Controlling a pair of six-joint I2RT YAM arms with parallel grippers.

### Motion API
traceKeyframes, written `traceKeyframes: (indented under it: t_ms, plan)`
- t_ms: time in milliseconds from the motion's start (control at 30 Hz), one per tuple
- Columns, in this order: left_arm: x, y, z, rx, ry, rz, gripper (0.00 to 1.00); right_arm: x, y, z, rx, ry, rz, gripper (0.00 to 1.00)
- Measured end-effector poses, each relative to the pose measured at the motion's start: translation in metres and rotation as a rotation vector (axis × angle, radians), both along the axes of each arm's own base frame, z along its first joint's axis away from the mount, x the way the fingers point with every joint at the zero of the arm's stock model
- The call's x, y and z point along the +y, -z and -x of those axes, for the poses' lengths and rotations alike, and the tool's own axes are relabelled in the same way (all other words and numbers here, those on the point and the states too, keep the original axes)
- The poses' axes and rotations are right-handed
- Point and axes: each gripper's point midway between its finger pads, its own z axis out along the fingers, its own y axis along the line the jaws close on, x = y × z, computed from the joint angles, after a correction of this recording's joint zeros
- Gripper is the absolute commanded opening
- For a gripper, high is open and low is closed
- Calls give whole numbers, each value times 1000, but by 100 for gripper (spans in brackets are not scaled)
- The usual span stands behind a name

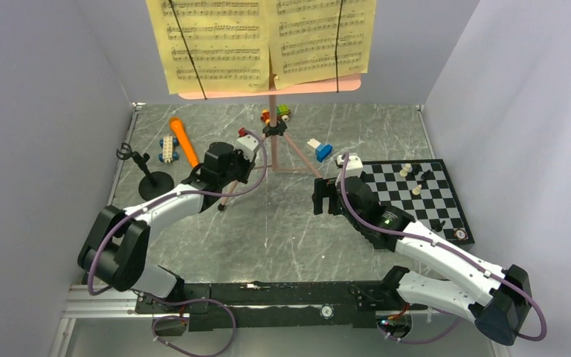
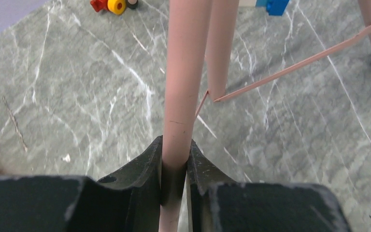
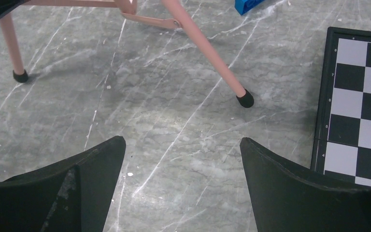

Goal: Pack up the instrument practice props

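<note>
The left gripper (image 2: 175, 153) is pinched on a thin tubular leg of the pink metal tripod music stand (image 2: 186, 72), which rises just ahead of it. The right gripper (image 3: 182, 145) hangs spread and empty, with another black-capped leg foot (image 3: 245, 99) just beyond its tips. The stand looks light, stiff and top-heavy, and its smooth tube is apt to pivot in the pinch, so a second hold on the central pole (image 1: 273, 123) seems wise.

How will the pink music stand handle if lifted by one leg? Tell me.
Probably top-heavy: yellow sheet-music pages sit high above thin tripod legs, so it may tip. The left hand clamps one smooth leg; it could swivel.
</note>
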Motion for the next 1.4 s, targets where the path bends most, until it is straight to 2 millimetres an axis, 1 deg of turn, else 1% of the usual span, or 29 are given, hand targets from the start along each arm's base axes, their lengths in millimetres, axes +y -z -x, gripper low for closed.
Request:
traceKeyframes:
  t_ms: [267,433,567,633,700,800,1033,1067,1200,1300,1333,1400]
  plan:
    - [19,1,27,26,-33,-3,0,-1,4,0,4,3,-2,94]
    - [27,2,39,33,-44,-5,0,2,-1,-5,-20,7,-19,97]
    - [28,3,41,40,-48,2,0,6,6,-20,-30,27,-6,98]
    - [28,3,42,42,-49,4,0,10,12,-31,-39,27,7,97]
    - [28,3,42,43,-50,5,0,13,14,-38,-48,23,10,96]
    - [28,3,42,43,-51,6,0,24,16,-52,-79,7,8,92]
    - [28,3,42,45,-52,9,0,58,18,-83,-136,-55,13,85]
    - [28,3,42,46,-52,9,0,62,18,-88,-144,-61,16,82]
    - [28,3,44,42,-55,10,0,75,17,-105,-164,-78,37,66]
    - [29,3,47,41,-55,10,0,82,18,-111,-176,-96,50,44]
    - [29,3,47,41,-57,8,0,82,19,-111,-175,-103,55,39]
    - [29,3,48,43,-59,11,0,85,20,-110,-176,-120,51,32]
